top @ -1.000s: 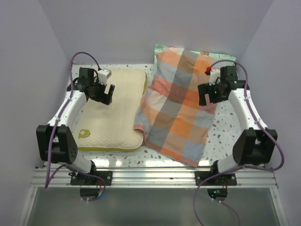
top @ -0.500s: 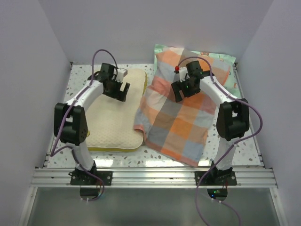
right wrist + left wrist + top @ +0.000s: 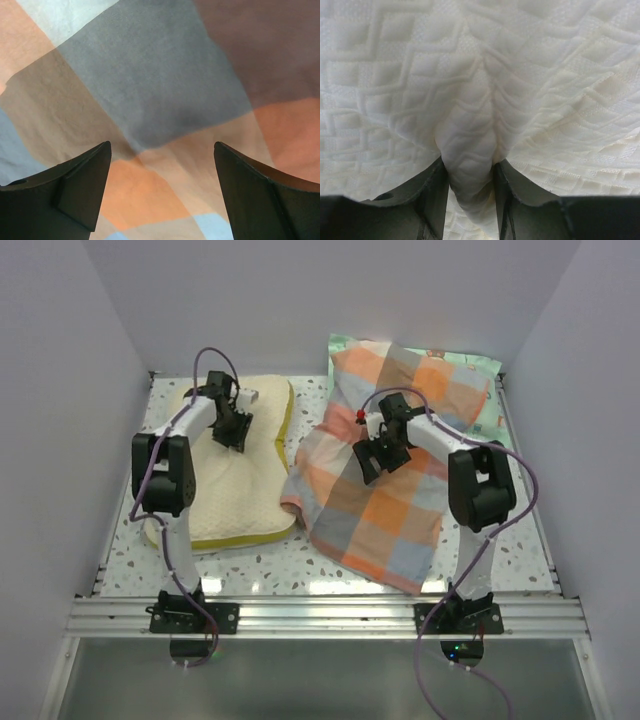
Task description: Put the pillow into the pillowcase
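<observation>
Quilted cream pillow (image 3: pixel 225 490): lies on the left half of the terrazzo table (image 3: pixel 300 565). Its far part is bunched and its right edge bows inward. The left gripper (image 3: pixel 470 172) pinches a raised ridge of the quilted cover near the far end, with a thick fold between the fingers.

Plaid pillowcase (image 3: pixel 395 490): spread on the right half. Its left border meets the pillow's near right corner, and its far end lies over a mint-green pillow (image 3: pixel 480 368). The right gripper (image 3: pixel 160 150) hangs just above the mid-cloth, fingers spread, holding nothing. The opening of the case cannot be made out.

Risks, as judged:
- The fold may slip free under a pull.
- A pull could drag the pillow over the case's border and bury it.
- A pinch at mid-cloth may take both layers and seal the case.

Room: walls stand close on the left, far and right sides. Free table shows mainly along the near edge.
</observation>
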Robot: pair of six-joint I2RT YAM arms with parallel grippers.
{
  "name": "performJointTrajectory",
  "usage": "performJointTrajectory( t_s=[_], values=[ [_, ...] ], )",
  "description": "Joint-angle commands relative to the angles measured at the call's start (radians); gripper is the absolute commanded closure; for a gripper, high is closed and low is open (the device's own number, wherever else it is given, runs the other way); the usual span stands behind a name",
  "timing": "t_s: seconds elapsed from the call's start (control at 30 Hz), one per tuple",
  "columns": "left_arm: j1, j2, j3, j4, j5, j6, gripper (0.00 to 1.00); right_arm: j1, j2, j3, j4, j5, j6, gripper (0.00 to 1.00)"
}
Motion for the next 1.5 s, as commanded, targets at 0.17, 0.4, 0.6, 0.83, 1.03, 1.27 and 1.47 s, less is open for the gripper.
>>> performJointTrajectory(
  t_s=[0.17, 0.4, 0.6, 0.83, 1.03, 1.27, 1.47],
  values=[
    [0.165, 0.160, 0.227, -0.046, -0.143, 0.417, 0.78, 0.035, 0.237, 0.145, 0.024, -0.049, 0.059, 0.18],
    [0.137, 0.087, 0.217, -0.085, 0.182, 0.691, 0.72, 0.035, 0.416, 0.361, 0.024, 0.009, 0.125, 0.23],
    [0.049, -0.116, -0.163, -0.137, 0.104, 1.037, 0.83, 0.032, 0.524, 0.609, -0.011, 0.070, 0.161, 0.24],
    [0.196, -0.288, -0.328, -0.172, 0.133, 1.268, 0.68, 0.032, 0.382, 0.537, -0.082, -0.044, 0.096, 0.16],
    [0.221, -0.346, -0.239, -0.281, 0.334, 1.121, 0.07, 0.037, 0.046, 0.232, -0.111, -0.141, -0.072, 0.07],
    [0.203, -0.384, -0.219, -0.215, 0.538, 0.820, 0.00, 0.089, -0.122, -0.001, -0.124, -0.016, -0.171, 0.11],
    [-0.111, -0.438, -0.256, 0.144, 0.387, 0.475, 0.00, -0.027, -0.125, 0.106, -0.106, 0.021, -0.132, 0.19]
  ],
)
